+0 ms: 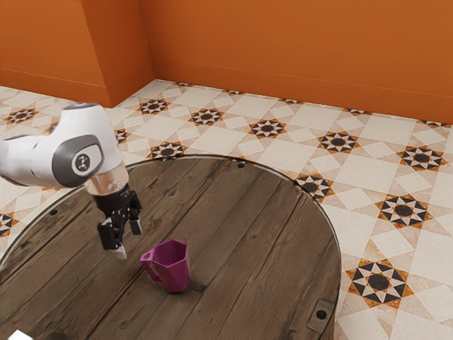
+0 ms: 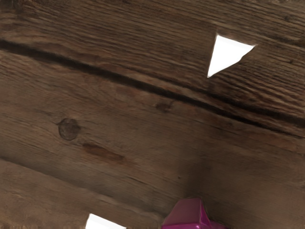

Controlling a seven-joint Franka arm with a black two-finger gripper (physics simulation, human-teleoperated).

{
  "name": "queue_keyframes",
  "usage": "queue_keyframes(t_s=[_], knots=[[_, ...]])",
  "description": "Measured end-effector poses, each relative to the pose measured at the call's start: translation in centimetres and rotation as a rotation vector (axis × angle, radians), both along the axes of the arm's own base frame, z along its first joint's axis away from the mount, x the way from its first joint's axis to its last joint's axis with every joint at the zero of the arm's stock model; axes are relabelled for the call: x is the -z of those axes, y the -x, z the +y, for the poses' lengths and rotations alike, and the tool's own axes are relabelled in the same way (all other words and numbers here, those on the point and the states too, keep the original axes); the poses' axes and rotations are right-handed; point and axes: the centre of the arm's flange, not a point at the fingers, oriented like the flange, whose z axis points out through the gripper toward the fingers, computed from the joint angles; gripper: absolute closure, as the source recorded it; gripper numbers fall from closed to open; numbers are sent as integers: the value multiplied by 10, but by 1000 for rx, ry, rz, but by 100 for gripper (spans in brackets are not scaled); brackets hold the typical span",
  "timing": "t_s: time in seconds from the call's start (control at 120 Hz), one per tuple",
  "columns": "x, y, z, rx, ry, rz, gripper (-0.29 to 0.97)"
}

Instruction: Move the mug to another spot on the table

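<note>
Beside the mug, fingers stand apart, holding nothing

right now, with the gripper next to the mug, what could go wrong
1. The gripper hangs beside the mug, on the side of its handle, not above it. A sideways approach could bump the handle and turn or tip the mug.
2. The mug's walls look faceted and narrow toward the base, so a grip on them might slip.
3. In the wrist view the mug sits off to the edge, so a straight descent would likely miss it.
</note>
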Motion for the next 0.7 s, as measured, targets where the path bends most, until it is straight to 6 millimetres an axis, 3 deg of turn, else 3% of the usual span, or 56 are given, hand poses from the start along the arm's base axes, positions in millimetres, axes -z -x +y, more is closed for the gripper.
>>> queue_keyframes(t_s=[0.25,0.7], knots=[[27,6,-5,-149,-31,3,0],[50,-1,-13,-256,-61,-6,0]])
